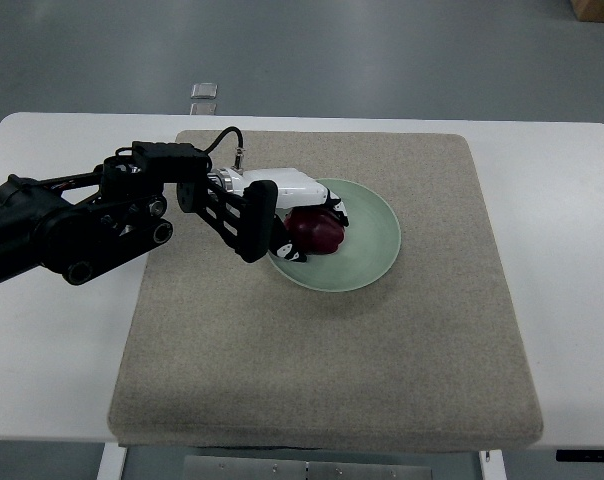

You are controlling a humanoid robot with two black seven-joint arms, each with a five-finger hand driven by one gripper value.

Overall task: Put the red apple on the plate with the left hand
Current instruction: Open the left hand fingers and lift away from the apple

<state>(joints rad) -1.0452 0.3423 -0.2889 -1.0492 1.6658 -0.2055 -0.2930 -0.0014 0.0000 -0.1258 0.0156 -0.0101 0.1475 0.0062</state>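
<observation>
The left hand (pixel 282 212) reached over the pale green plate (pixel 374 250), its fingers (pixel 260 220) curled around the red apple (pixel 316 232). The apple sat under the palm, inside the plate's left half, on the grey felt mat (pixel 382 360).

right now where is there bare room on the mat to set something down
The mat is bare in front of the plate and along its right side. Its left part is crowded: the left hand reaches across it, fingers around the apple on the plate.
</observation>
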